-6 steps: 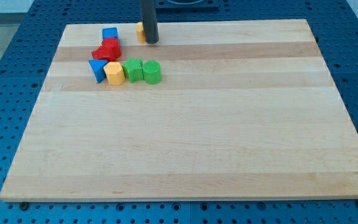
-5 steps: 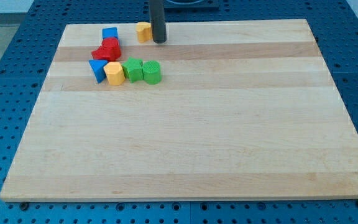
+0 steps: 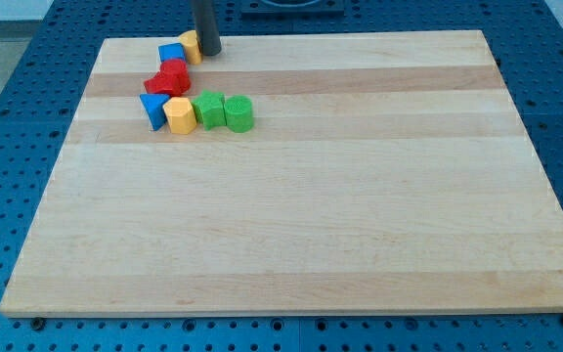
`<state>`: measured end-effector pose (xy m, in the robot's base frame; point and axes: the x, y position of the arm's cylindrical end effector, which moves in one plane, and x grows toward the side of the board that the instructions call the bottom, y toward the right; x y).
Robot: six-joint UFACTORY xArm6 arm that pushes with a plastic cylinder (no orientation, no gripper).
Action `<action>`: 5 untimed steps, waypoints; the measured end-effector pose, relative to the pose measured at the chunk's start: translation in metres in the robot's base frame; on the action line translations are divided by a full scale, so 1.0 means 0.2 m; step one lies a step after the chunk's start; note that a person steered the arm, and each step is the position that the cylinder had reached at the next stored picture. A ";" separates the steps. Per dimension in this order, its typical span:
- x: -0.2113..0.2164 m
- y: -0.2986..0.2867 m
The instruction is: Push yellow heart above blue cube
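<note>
Sitting in the frame's upper left, my tip (image 3: pixel 208 53) touched the yellow heart (image 3: pixel 191 46) from its right; no gripper here, just a rod. Heart was against the blue cube (image 3: pixel 171 54), upper-right of it.

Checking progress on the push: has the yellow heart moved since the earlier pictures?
Yes. The yellow heart slid toward the view's left, now touching the blue cube, which stayed put. My tip is right beside the heart.

A pale wooden board (image 3: pixel 301 196) with lengthwise grain fills most of the frame, lying on a blue perforated table (image 3: pixel 8 147) that shows along left, right and bottom edges under even light
</note>
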<state>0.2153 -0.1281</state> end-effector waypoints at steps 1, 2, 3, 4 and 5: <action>-0.05 -0.04; -0.07 -0.11; -0.07 -0.14; -0.06 -0.03; 0.00 0.29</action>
